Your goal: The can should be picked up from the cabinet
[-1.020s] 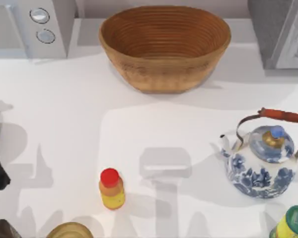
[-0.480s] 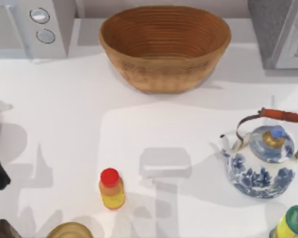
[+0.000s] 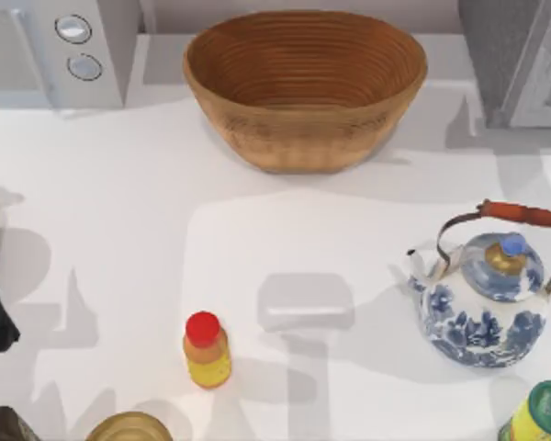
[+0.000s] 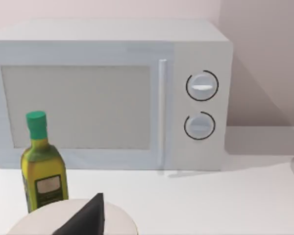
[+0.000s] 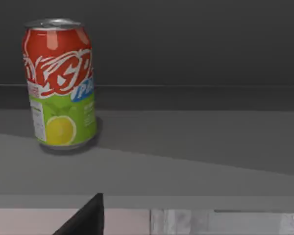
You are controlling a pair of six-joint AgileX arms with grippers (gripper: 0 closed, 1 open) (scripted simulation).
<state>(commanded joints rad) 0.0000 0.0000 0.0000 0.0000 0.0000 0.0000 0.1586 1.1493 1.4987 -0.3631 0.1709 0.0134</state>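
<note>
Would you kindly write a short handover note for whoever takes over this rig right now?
Right pincer: facing the cabinet interior; whether its fingers are open cannot be told.
Left arm: parked facing the microwave, beside an oil bottle.
Can: standing upright on the grey cabinet shelf, untouched and apart from the right pincer.
Done: the right arm is lined up towards the shelf.
Left: reach in, close on the can, lift it out.

In the top view we see the microwave (image 3: 60, 50) cut by the edge at 10 o'clock and the cabinet (image 3: 519, 60) at 2 o'clock. The green-capped bottle (image 3: 542, 415) at 5 o'clock and the round lid (image 3: 129, 428) at 7 o'clock are clipped. The teapot's handle (image 3: 533, 216) runs off at 3 o'clock.
</note>
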